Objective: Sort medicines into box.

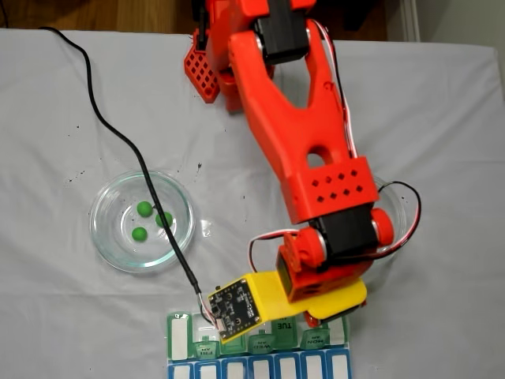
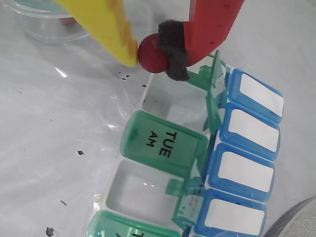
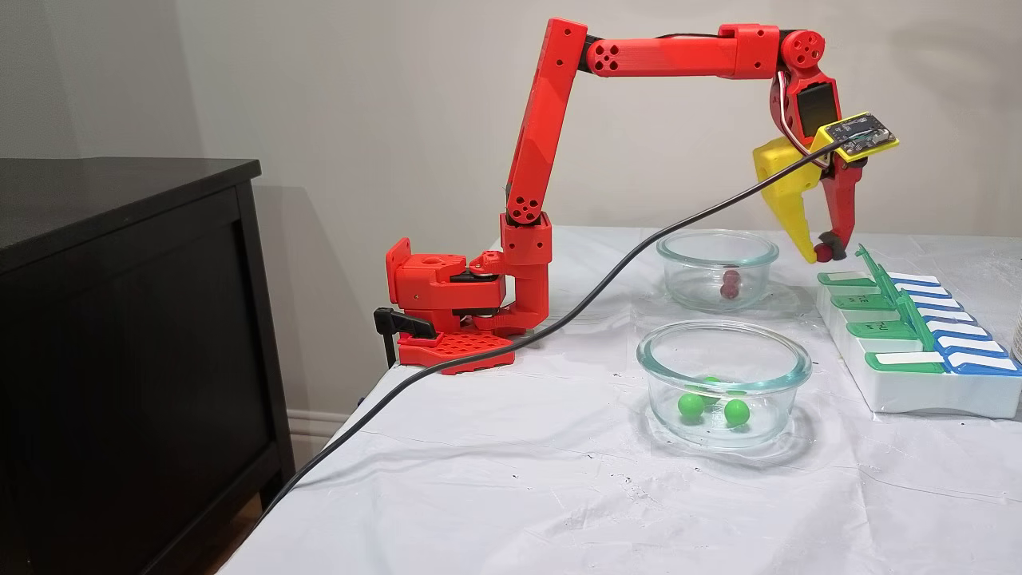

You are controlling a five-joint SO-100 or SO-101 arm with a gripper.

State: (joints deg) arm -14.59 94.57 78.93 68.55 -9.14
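My gripper point(image 2: 150, 55) is shut on a dark red medicine ball point(image 2: 150, 53), pinched between the yellow finger point(image 2: 106, 24) and the padded red finger point(image 2: 197, 29). It hangs just above an open compartment second from the end of the box point(image 2: 163, 143), beside the shut TUE AM lid. From the side, the gripper point(image 3: 822, 254) hovers over the far end of the box point(image 3: 918, 383). Three green medicines point(image 1: 147, 221) lie in a glass dish point(image 1: 102, 229). Dark red medicines point(image 3: 729, 286) rest in the farther glass dish point(image 3: 679, 279).
A black cable point(image 1: 118, 134) runs from the wrist camera across the left dish and off the table. The arm's red base point(image 3: 447, 311) is clamped at the table edge. A black cabinet point(image 3: 120, 335) stands beside the table. Small black specks dot the white cloth.
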